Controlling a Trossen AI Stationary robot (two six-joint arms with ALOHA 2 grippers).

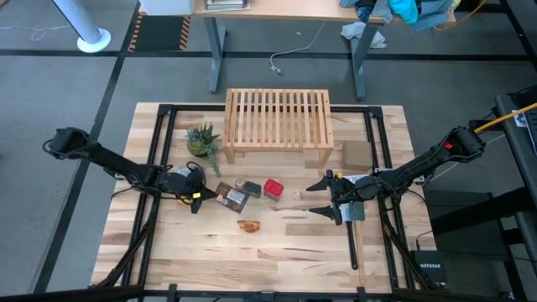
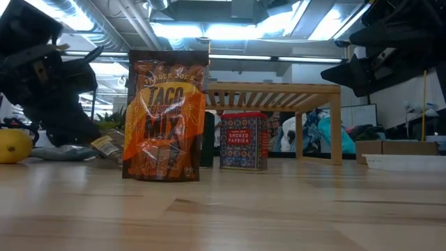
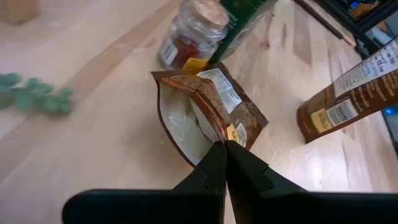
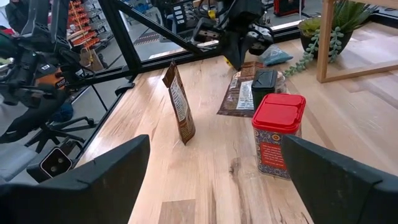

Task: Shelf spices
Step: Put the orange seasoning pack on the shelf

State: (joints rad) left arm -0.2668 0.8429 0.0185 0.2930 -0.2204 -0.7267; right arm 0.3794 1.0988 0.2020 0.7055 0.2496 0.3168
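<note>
The light-wood slatted shelf (image 1: 277, 122) stands on its legs at the table's far middle. A red tin (image 1: 273, 189), a dark grey box (image 1: 252, 190) and a tiny clear jar (image 1: 239, 183) stand in front of it. One orange packet (image 1: 248, 225) (image 2: 166, 115) stands upright nearer the near edge. A second, brown-orange packet (image 1: 228, 195) (image 3: 211, 112) lies left of the jar. My left gripper (image 1: 197, 195) (image 3: 225, 155) is shut on it. My right gripper (image 1: 331, 197) (image 4: 217, 180) hovers open to the right of the red tin (image 4: 277, 134). My left gripper pinches the lying packet between its two fingers at the edge (image 3: 231, 138) nearest to it, close to a corner. The fingers come slanting down from the table's left. The packet lies slanted, its pale inside showing through the open mouth, its far end down by the jar (image 3: 193, 34).
A small green plant (image 1: 203, 141) stands by the shelf's left leg. A cardboard box (image 1: 357, 153) sits right of the shelf. A yellow round toy (image 2: 14, 145) lies near the left arm, and a white tray (image 2: 404, 162) lies on the right. Bare wood stretches along the near edge.
</note>
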